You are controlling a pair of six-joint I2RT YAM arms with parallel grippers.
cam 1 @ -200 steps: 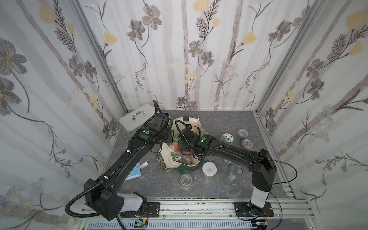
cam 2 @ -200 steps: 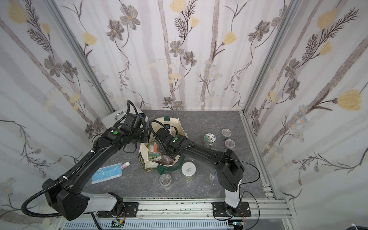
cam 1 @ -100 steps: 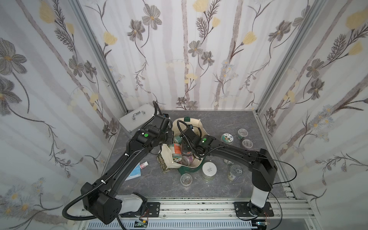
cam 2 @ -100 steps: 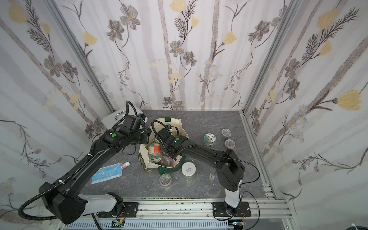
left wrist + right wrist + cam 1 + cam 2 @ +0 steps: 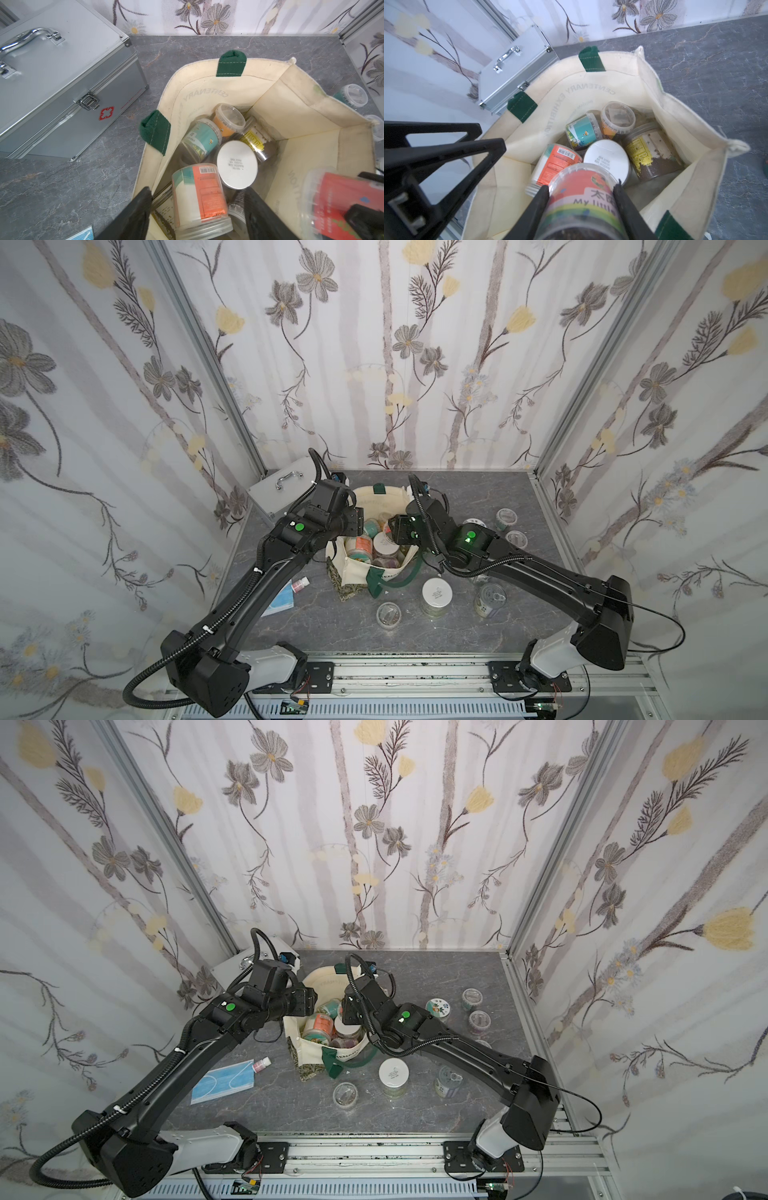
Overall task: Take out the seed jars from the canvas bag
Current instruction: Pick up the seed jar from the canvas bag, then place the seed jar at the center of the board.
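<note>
Red-labelled seed jar [image 5: 581, 199] is now clamped in the right hand [image 5: 581, 185], whose fingers stood apart a second ago, so the next jar looks secured and ready to lift out of the canvas bag [image 5: 311, 128]. The left hand [image 5: 197, 194], shut before, has sprung wide at the bag's mouth, with an orange-label jar [image 5: 207, 187] below its fingers. Both wrists angle down into the bag. More seed jars [image 5: 236, 164] lie inside, and several are already on the counter [image 5: 478, 497].
</note>
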